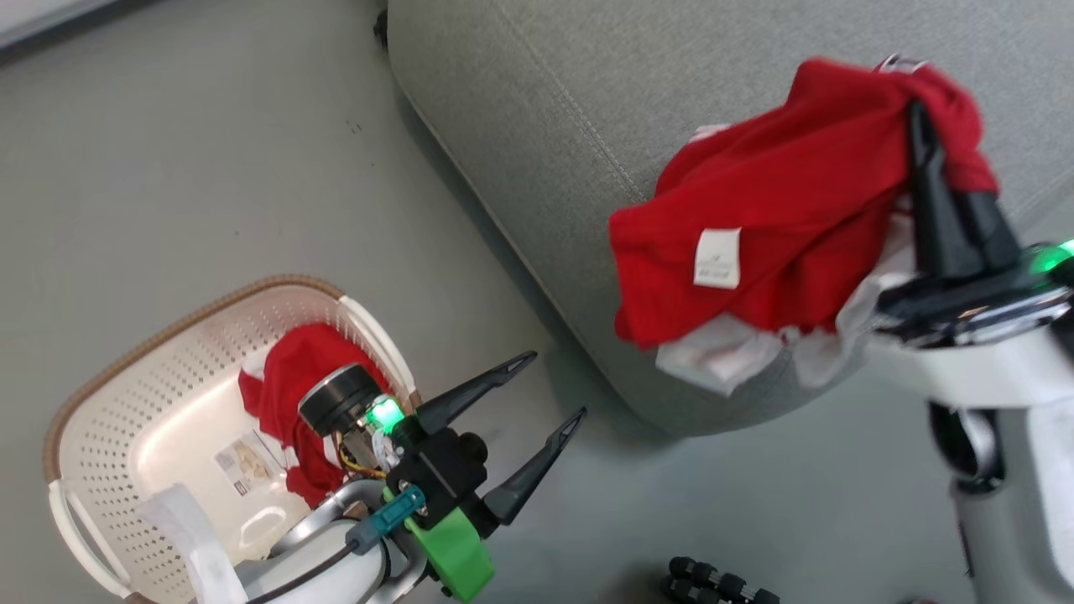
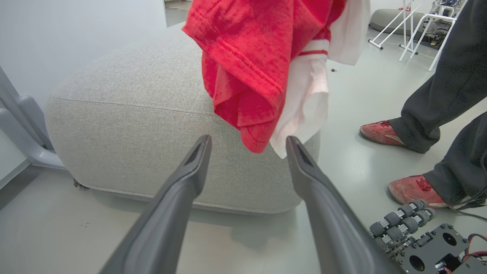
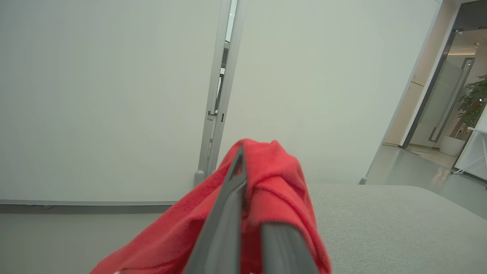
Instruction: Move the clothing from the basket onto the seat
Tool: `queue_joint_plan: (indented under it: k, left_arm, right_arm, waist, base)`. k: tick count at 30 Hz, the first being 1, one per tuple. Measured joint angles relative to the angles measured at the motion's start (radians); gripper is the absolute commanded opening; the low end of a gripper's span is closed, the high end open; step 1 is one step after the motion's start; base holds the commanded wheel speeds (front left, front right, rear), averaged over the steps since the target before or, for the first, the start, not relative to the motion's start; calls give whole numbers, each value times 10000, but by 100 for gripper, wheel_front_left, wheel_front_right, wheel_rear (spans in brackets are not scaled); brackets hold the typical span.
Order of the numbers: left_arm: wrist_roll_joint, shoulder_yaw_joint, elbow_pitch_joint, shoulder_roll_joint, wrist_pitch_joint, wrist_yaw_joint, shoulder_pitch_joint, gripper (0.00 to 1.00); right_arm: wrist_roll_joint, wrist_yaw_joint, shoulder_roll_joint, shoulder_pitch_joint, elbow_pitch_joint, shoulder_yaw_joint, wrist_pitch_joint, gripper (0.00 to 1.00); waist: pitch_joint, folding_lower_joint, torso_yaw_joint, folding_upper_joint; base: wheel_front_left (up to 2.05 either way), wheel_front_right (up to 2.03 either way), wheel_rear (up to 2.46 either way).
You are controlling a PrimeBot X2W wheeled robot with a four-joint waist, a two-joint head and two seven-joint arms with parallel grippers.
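My right gripper (image 1: 917, 113) is shut on a red garment (image 1: 772, 226) with a white tag and white lining, hanging in the air over the front edge of the light grey seat (image 1: 587, 109). In the right wrist view the red fabric (image 3: 274, 182) is draped around the closed fingers (image 3: 232, 205) above the seat (image 3: 399, 228). A second red garment (image 1: 289, 394) lies in the cream basket (image 1: 126, 394) on the floor at lower left. My left gripper (image 1: 554, 386) is open beside the basket, holding nothing. The left wrist view looks at the seat (image 2: 125, 125) and the hanging garment (image 2: 251, 57).
A person's legs and red shoes (image 2: 384, 131) stand on the floor right of the seat. A black roller part (image 1: 717, 583) of my base lies at the bottom. A white wall and door frame (image 3: 218, 95) stand behind the seat.
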Motion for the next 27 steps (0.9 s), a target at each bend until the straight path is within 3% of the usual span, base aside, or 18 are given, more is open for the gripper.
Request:
queue_joint_plan:
  k: [8,14,17,21,22,23,24,27]
  left_arm:
    - [690,-353,-92,46,-299,-268,-796,100]
    - [909,-608,224,-150,-571,-451,-1522,100]
    - [1099,-698,468,-351,-729,-523,-1868,100]
    - [1267,-694,842,-593,-828,-525,-2088,100]
    - [1279,-696,911,-681,-830,-527,-2099,100]
    - [1300,-702,988,-763,-832,-531,-2099,100]
    - [1300,-686,1034,-849,-849,-535,-2097,100]
    - [1302,-539,976,-1041,-861,-520,-2071,100]
  right_arm:
    - [690,4,-2167,-2843,594,-1850,0,0]
    - [1191,4,-3618,-4524,2111,-2828,-2,0]
    - [1095,4,-3816,-4705,3114,-2930,-13,0]
    - [604,4,-3300,-4518,4610,-2959,-13,0]
    - [489,4,-3145,-4453,4884,-3066,-12,13]
    - [372,2,-2955,-4376,5139,-3160,-15,36]
    - [203,4,-2792,-4258,5329,-3218,-15,100]
    - [-36,4,-2226,-3700,5474,-3400,-15,100]
  waist:
    - [1482,0,541,0]
    - [2507,1,1271,0]
    - [2886,0,1723,0]
    - [3296,2,2311,0]
    - [3359,2,2432,0]
    - [3422,2,2572,0]
    - [3473,1,2705,0]
    - [3550,1,3027,0]
  base:
    - [0,0,0]
    - [0,0,0]
    - [0,0,0]
    - [0,0,0]
    - [0,0,0]
    - [0,0,0]
    - [0,0,0]
    - [0,0,0]
